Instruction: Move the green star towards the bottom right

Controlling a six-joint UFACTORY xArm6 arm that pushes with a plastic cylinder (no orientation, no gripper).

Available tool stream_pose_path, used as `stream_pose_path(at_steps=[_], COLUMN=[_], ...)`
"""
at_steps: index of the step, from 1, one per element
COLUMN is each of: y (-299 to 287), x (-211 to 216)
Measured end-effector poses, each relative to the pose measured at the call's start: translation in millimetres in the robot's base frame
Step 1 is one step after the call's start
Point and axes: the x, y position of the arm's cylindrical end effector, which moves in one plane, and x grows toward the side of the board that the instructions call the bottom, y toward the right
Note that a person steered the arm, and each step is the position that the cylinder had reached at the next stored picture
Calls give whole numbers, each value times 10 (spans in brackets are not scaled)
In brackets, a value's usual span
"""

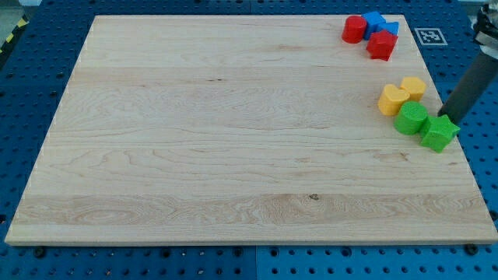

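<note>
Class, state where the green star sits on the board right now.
The green star lies near the board's right edge, touching the green round block on its left, with my tip at its upper edge.

Star block (439,133) at board's (233,155) right edge, cylinder (411,118) touching its left, end effector tip (446,117) just above

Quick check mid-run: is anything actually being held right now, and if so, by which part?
Nothing is held; there is no claw, only a rod. My tip sits at the upper edge of the green star, apparently touching it, with the round green block just to the view's left.
</note>
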Motion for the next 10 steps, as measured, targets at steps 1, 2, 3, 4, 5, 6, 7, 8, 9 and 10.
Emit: stream_pose_path(at_steps=[1, 2, 3, 4, 5, 6, 7, 8, 9, 10], y=[-69, -146, -146, -146, -147, -160, -237, -390, -392, -392], x=[14, 230, 436, 594, 705, 631, 368, 467, 718, 813])
